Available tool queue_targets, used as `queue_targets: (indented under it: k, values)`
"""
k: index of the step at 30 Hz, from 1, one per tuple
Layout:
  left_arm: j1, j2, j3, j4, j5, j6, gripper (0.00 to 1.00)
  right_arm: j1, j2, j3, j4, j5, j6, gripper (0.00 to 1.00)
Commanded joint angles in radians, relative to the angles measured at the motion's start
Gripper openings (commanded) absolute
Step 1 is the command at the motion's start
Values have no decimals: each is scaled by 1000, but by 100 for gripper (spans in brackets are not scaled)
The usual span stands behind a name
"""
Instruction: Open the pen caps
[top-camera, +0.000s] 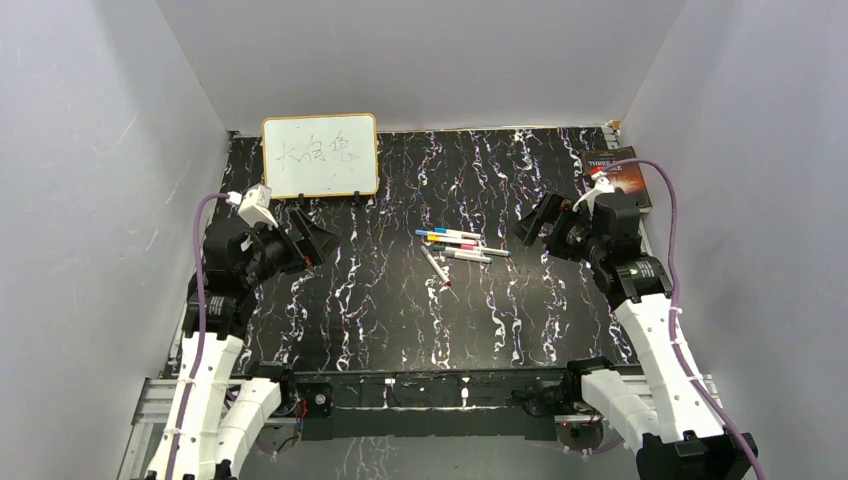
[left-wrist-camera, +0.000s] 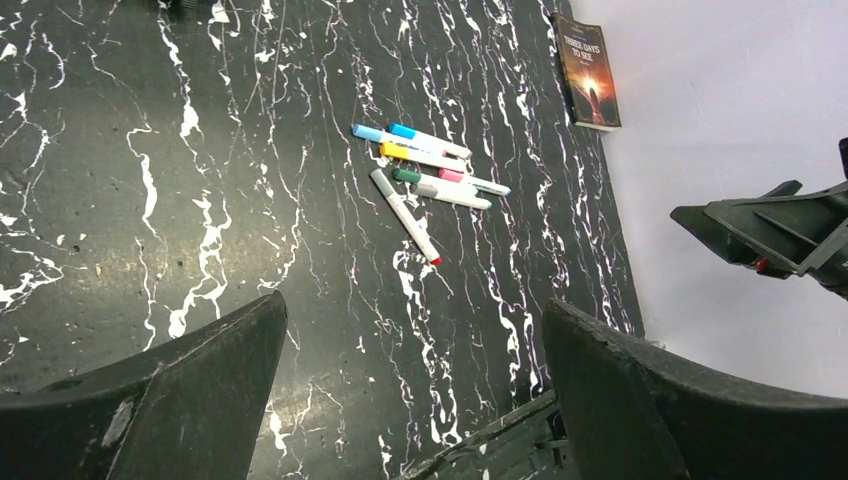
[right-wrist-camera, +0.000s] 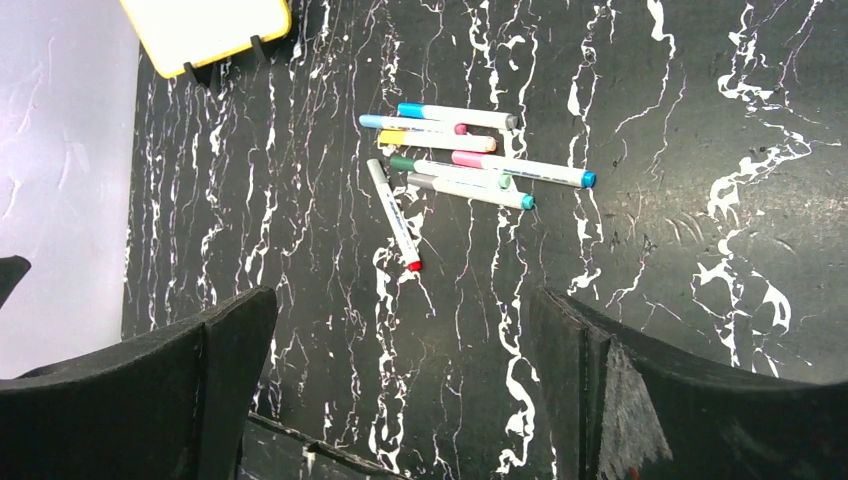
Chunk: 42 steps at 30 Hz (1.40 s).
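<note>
**Both pincers wide, nothing held: take the stray pen first**

Top view: my left pincer (top-camera: 316, 240) & right pincer (top-camera: 535, 224) hang w/ jaws apart, empty, either side of the pens (top-camera: 460, 245) lying mid-table, nearer than the whiteboard (top-camera: 320, 155).

Left wrist view: the red-tipped pen (left-wrist-camera: 405, 215) lies slanted just beside the bunch, nearest me, so prob. the easiest pick.

Right wrist view: the rest are packed side by side, caps seemingly all on. Plan: jaws across the barrel, other pincer on its red end (right-wrist-camera: 413, 265), likely the cap, then pull straight along the axis.
</note>
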Motion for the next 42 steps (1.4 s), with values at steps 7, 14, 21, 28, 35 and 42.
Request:
queue_targets:
  k: [7, 14, 21, 28, 35, 42]
  values:
    - [-3, 11, -17, 39, 76, -23, 98, 5, -84, -21, -33, 17, -43, 98]
    - [-3, 67, -31, 72, 102, -40, 98, 5, -75, -13, -90, 16, -55, 98]
    - [-3, 128, -20, 96, 179, -75, 98, 4, -119, -8, -89, -6, -53, 98]
    - [-25, 194, -38, 172, 230, -67, 98, 5, 5, -82, 0, -103, -45, 98]
    - [-40, 282, -52, 74, 201, -22, 98, 179, 258, -17, 89, 21, -47, 89]
    - [-41, 225, -156, 65, 143, -45, 98, 552, 550, 174, 8, 440, -91, 78]
